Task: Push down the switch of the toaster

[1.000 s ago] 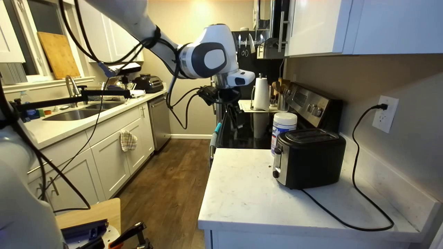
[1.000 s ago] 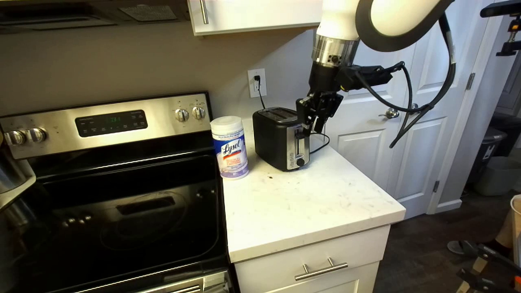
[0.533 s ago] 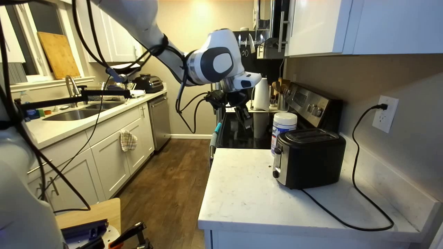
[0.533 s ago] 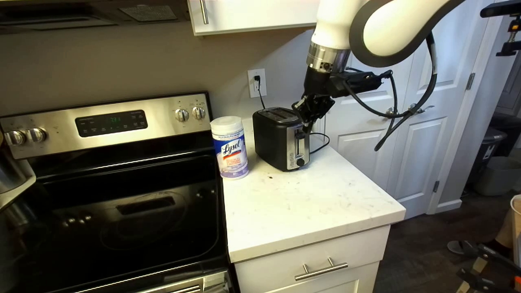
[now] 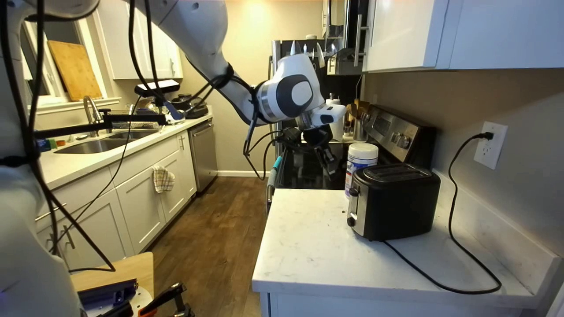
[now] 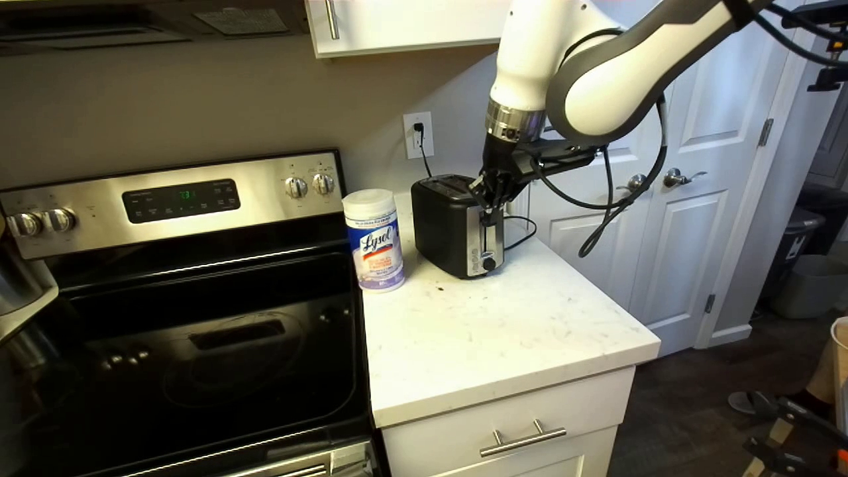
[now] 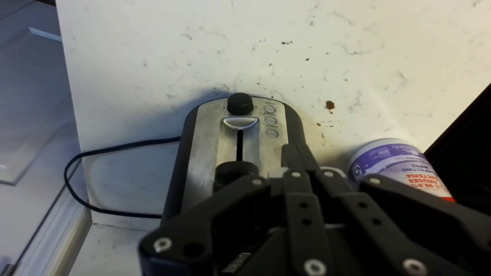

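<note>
The black toaster (image 5: 396, 207) with a silver front stands on the white counter, also in an exterior view (image 6: 442, 228) and the wrist view (image 7: 201, 153). Its black switch lever (image 7: 236, 170) is at the upper end of its slot, with the bare slot below it. The lever also shows in both exterior views (image 5: 354, 192) (image 6: 489, 218). My gripper (image 7: 299, 155) has its fingers together with nothing between them. In the wrist view it is to the right of the lever. In the exterior views it (image 5: 331, 169) (image 6: 488, 209) hangs before the toaster's upper front, apart from the lever in one angle.
A wipes canister (image 6: 374, 240) stands beside the toaster, close to my gripper in the wrist view (image 7: 395, 165). The stove (image 6: 232, 358) adjoins the counter (image 5: 308, 246). The toaster's cord (image 5: 454, 220) runs to a wall outlet (image 5: 491, 145). A cabinet (image 6: 411, 26) hangs above.
My gripper has moved down and closer to the toaster's front, rightward in an exterior view and leftward in the opposite-facing one. The toaster and its lever have not visibly moved.
</note>
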